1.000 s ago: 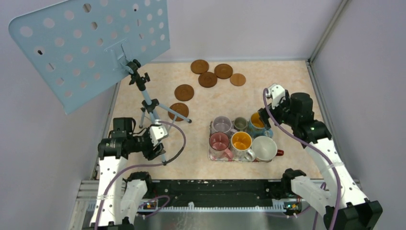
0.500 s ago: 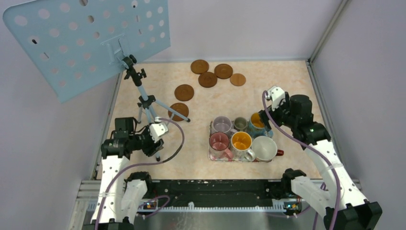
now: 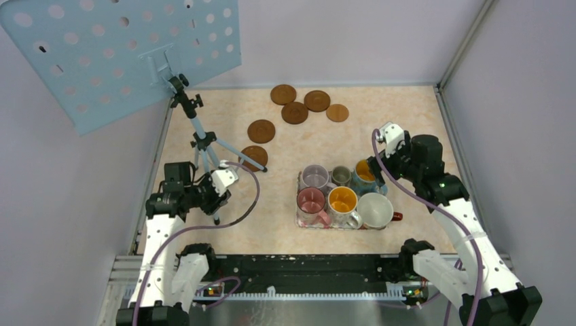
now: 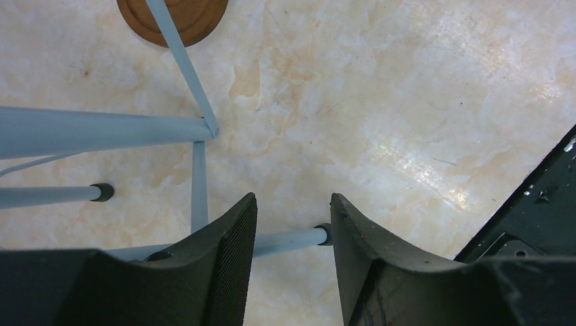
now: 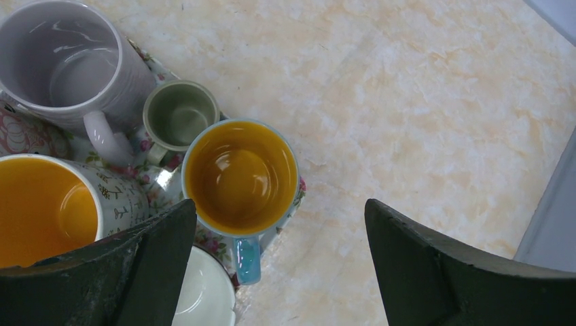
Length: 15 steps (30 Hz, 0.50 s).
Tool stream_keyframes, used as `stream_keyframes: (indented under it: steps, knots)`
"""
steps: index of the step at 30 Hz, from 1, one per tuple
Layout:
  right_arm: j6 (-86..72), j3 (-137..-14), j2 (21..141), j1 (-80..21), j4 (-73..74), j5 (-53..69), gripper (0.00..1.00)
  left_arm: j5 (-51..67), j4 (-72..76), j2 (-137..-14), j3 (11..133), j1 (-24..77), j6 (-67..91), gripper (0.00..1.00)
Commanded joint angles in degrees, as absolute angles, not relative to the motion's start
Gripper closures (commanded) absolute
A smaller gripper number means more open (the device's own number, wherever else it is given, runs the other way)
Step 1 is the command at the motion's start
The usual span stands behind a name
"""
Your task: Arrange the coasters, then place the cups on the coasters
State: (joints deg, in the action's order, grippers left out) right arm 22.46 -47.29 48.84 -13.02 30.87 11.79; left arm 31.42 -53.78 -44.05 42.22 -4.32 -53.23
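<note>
Several brown coasters lie at the back of the table. One more coaster lies under a tripod leg. Six cups crowd the floral tray: lavender, grey-green, light blue, pink, white with orange inside, and wide white. My left gripper hangs low over a tripod leg, jaws apart, nothing pinched. The leg's capped end rests on the table below the right finger. My right gripper is open wide above the light blue cup's handle.
A pale blue perforated stand plate on a thin tripod overhangs the left side, its legs spread across the floor there. Walls close in the left, back and right. A black rail runs along the near edge.
The stand has shifted left and its plate has swung toward the upper left. My left gripper has drawn back left alongside it, jaws narrowing somewhat. The right arm is still.
</note>
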Motion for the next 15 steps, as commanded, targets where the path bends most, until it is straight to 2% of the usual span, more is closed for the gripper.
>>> stream_keyframes:
  steps: [1,15]
  knots:
    - [23.0,-47.0,47.4,-13.7,29.7,11.5,0.08,27.3,-47.9,-45.6,41.8,-5.2,-54.1,0.49]
    - [23.3,-46.3,46.3,-13.6,30.4,11.1,0.08,27.7,-42.1,-51.2,41.7,-11.1,-58.1,0.51]
